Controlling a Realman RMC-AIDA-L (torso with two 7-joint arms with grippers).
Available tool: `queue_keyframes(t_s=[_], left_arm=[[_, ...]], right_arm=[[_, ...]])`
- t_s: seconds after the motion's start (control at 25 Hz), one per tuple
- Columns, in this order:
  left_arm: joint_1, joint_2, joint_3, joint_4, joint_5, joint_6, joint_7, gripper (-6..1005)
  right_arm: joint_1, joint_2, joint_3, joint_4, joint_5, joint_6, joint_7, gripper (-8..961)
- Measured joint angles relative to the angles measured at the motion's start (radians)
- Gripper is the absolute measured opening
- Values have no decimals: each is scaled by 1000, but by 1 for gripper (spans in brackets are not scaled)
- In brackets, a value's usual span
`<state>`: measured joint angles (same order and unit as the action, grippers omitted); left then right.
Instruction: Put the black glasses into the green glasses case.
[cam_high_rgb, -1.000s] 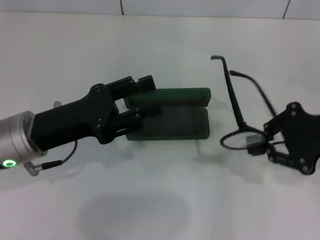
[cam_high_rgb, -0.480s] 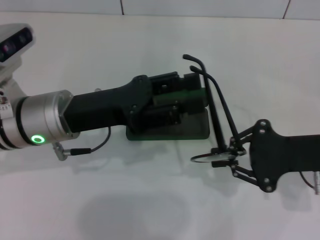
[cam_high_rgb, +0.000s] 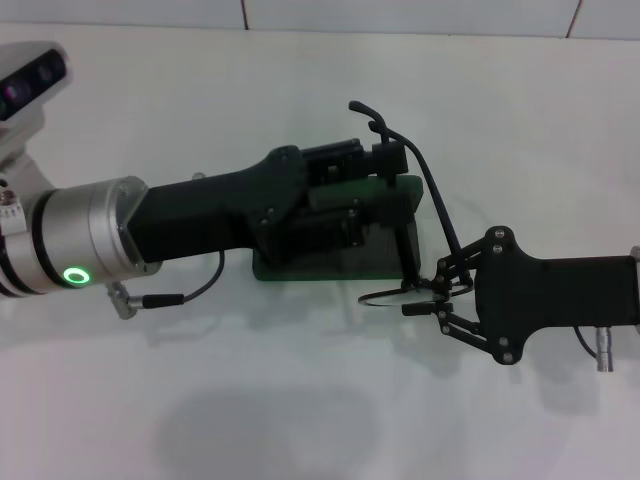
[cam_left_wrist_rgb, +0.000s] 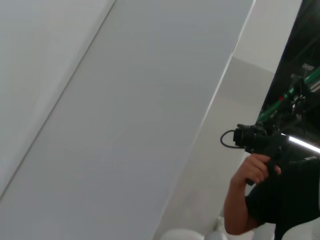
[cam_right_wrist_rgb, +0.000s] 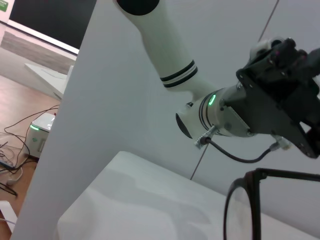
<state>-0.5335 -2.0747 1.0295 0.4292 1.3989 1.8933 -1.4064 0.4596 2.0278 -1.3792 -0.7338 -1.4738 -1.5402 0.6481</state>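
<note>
The right claw (cam_high_rgb: 432, 297) is clamped on the front of the one pair of black glasses (cam_high_rgb: 412, 232), at about four o'clock from the single green glasses case (cam_high_rgb: 392, 250), with both temple arms slanting over the case's right end. The left claw (cam_high_rgb: 372, 190) reaches, part open, over the raised lid from nine o'clock. The case sits on the white tabletop (cam_high_rgb: 300, 400).

A white desk (cam_high_rgb: 300, 420) fills the head view, soft shadows pooling toward its near edge. Beyond its far edge stands a pale tiled wall (cam_high_rgb: 400, 12) with dark seams. Past the desk's side, a wooden floor (cam_right_wrist_rgb: 20, 107) carries loose cables (cam_right_wrist_rgb: 12, 150).
</note>
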Motion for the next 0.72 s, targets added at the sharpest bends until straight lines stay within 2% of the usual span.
queue_keyframes(t_s=[0.72], left_arm=[[-43,4,1,2,161,-68,-150,631]], right_arm=[[-2,0,-73,-42,64,11,-77,158]])
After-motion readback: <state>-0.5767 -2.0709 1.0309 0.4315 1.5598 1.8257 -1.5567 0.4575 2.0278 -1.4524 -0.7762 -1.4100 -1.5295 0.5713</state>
